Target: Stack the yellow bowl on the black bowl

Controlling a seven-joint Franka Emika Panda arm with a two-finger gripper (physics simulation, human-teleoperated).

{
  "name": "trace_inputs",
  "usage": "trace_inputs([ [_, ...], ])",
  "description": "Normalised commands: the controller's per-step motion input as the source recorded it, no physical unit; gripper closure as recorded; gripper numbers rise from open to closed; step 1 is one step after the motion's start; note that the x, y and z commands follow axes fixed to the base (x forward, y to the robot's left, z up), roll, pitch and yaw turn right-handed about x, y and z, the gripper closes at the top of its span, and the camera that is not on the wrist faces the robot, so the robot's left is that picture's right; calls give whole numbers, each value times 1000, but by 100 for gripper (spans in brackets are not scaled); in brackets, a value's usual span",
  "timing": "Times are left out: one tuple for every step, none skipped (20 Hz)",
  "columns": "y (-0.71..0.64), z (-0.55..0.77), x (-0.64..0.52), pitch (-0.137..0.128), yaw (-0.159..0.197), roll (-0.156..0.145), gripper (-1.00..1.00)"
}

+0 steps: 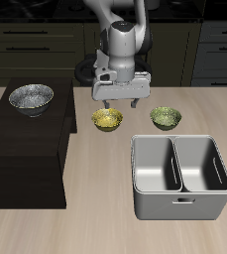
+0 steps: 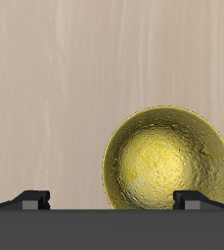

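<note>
Looking over the table [image 1: 105,223], I started from the big pieces: a dark cabinet [image 1: 26,149] stood at one side, and a grey two-part bin [image 1: 181,177] sat nearer the front edge. On top of the cabinet rested the black bowl [image 1: 31,97], raised above the table, so I judged the stacking would need a lift and a carry sideways. The gripper [image 1: 119,101] hung just above the yellow bowl [image 1: 107,119], its jaws spread and holding nothing. From the wrist camera the yellow bowl [image 2: 169,160] lay under the right fingertip, with only its left rim between the two fingertips [image 2: 31,200], probably so that one finger could take the rim. The olive-green bowl [image 1: 166,117] stood beside, apart from it, not needed.
</note>
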Motion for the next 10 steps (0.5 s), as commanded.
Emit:
trace_inputs([
  [-23,-59,67,6,-1,-10,-100],
  [9,-60,81,29,7,7,-100],
  [-45,-21,71,1,11,-10,-100],
  [-16,-72,91,39,-1,2,-100],
  [-3,-45,70,22,17,-1,-100],
  [-11,-43,60,0,3,-2,-100],
  [13,-173,47,70,1,19,-100],
  [-9,-127,58,48,-10,-4,-100],
  [4,-56,42,-15,18,9,-100],
  [-28,-156,38,32,6,-2,-100],
])
